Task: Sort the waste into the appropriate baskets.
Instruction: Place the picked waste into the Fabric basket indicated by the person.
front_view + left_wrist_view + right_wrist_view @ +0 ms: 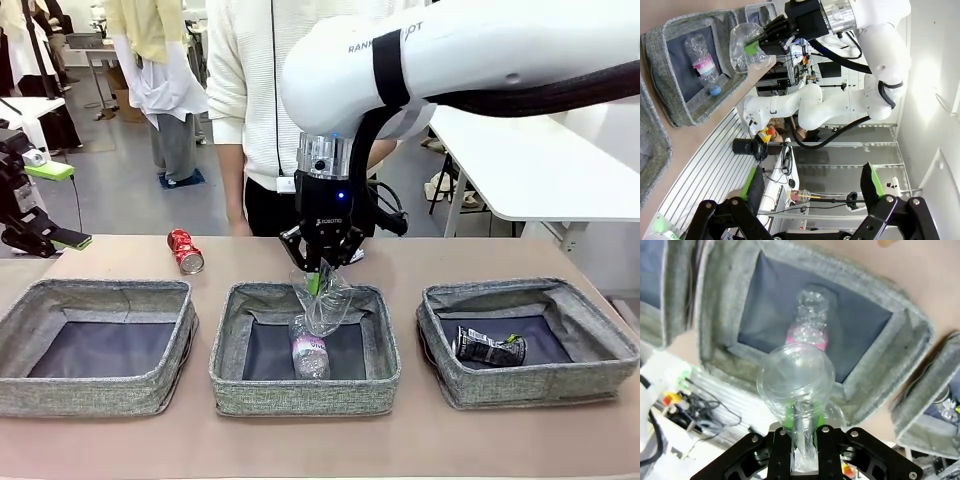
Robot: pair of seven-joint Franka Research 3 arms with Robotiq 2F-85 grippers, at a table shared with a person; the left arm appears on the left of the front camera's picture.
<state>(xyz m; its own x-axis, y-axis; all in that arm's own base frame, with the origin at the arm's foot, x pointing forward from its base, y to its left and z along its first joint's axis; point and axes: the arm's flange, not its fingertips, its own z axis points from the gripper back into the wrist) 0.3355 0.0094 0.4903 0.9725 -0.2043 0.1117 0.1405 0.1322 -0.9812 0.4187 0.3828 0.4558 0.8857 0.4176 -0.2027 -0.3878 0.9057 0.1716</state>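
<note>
Left gripper [58, 205] sits far left of the middle square grey woven-fabric basket [300, 395], jaws wide, holding nothing. A matching grey basket [100, 400] stands just left of the middle one on the bench [420, 440]. Red soda can [185, 251] lies on the bench, behind-left of the middle basket. Right gripper [318, 270] is directly above the middle basket, jaws narrow, pinching the clear plastic cup [322, 300] by its squashed wall. Clear plastic bottle with pink label [309, 352] lies inside the middle basket, under the cup. Third grey basket [540, 385] stands right of the middle one, with the crushed dark can [488, 346] inside.
</note>
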